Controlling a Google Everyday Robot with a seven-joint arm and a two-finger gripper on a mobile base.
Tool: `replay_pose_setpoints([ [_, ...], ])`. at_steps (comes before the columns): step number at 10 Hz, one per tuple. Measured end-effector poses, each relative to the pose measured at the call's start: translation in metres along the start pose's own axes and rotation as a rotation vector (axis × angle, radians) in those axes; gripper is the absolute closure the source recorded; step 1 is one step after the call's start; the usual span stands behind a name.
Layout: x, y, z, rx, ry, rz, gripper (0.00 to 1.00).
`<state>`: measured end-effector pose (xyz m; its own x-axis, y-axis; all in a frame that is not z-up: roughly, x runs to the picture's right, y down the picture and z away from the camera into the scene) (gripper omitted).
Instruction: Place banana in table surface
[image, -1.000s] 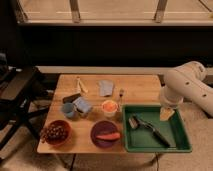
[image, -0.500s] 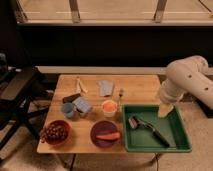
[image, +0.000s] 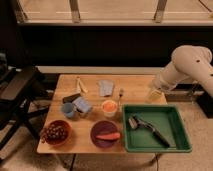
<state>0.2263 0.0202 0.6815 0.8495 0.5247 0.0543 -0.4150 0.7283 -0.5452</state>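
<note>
Just behind the green tray, the claw hangs over the right rear corner of the desk. Whether it is open or gripping anything cannot be told. The banana lies on the desk's far left, well apart.

Cream end effector over light-brown plank-grained table surface, near green tray.

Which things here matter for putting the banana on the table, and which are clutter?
Job: slim pale yellow banana; light-brown wooden tabletop; gripper, near tabletop's right edge.
Clutter: green plastic tray; orange carrot; red bowl of grapes; blue mug; orange cup.
</note>
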Motion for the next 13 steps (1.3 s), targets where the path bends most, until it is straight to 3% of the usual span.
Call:
replay_pose_setpoints([
  [4, -0.002, -0.001, -0.001, 0.002, -0.014, 0.021, 0.35],
  [7, -0.027, -0.012, 0.007, 0.036, -0.068, 0.142, 0.35],
  [9, -0.066, -0.022, 0.027, 0.039, -0.131, 0.200, 0.35],
  [11, -0.088, -0.032, 0.052, 0.031, -0.178, 0.280, 0.35],
  [13, -0.103, -0.035, 0.068, 0.051, -0.210, 0.450, 0.35],
])
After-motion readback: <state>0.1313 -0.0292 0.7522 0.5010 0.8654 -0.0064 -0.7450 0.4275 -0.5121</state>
